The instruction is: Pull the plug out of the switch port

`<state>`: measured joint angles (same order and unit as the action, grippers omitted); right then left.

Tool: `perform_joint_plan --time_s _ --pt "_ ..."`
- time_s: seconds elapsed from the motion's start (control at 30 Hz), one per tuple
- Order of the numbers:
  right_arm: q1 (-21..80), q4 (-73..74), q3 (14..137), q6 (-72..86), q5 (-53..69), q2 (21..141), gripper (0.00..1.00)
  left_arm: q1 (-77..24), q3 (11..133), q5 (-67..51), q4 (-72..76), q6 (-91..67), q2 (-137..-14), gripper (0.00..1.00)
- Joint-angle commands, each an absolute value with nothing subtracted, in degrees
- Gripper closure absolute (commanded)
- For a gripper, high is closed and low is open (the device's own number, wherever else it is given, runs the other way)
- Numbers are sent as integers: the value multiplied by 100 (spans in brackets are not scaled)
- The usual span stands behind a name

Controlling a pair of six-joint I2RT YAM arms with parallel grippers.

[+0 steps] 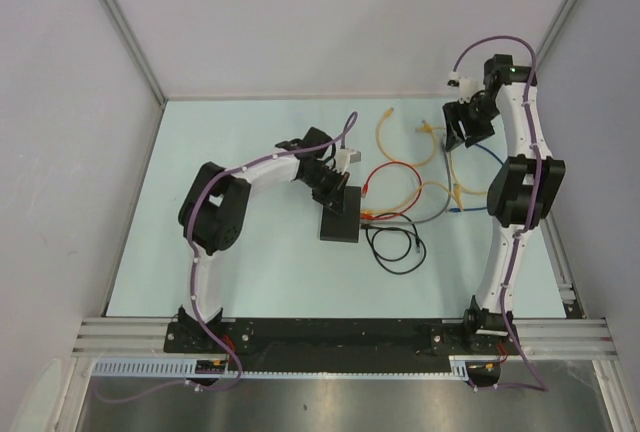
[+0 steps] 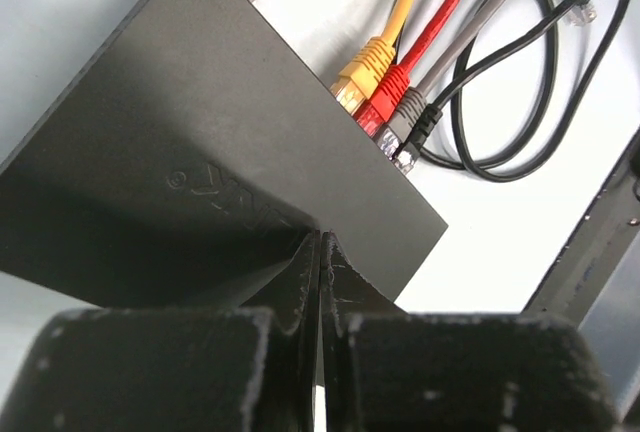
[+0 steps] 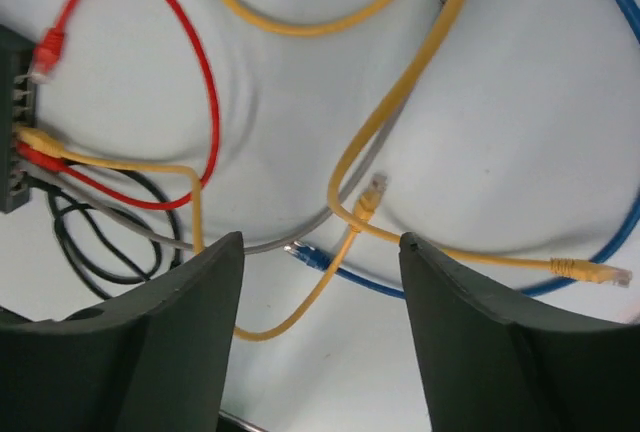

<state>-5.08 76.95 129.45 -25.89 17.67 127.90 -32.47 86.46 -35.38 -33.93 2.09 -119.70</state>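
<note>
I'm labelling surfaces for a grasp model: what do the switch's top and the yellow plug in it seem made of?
The switch: probably moulded plastic, matte black; its top scatters light without glare and bears an embossed logo, though painted metal is possible. The yellow plug: a ribbed, rubbery-looking boot with a slight sheen, ending in what looks like clear hard plastic.
</note>
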Motion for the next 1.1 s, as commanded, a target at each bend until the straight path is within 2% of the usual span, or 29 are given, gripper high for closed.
perform_joint_plan --time_s 0.0,0.07,0.2,0.43,0.73,1.07 --pt "-685 8053 12914 -3075 2985 11904 30 -3234 8332 -2820 -3498 597 -11726 100" --pt "-633 7762 12018 -3417 3914 11498 25 -3199 8271 -2961 -3437 633 -11585 99" --pt "-203 7155 10707 -3647 4842 10820 22 -3138 8253 -3119 -3410 528 -11286 99" --pt "720 6558 9651 -3218 5502 11486 34 -2857 7779 -3628 -3270 238 -10785 98" --pt "1151 5722 9790 -3032 5704 12471 40 -2646 7822 -4412 -2945 -139 -10802 96" --pt "1467 5651 10336 -3137 5792 13596 44 -2654 7901 -4430 -2935 -88 -11434 96"
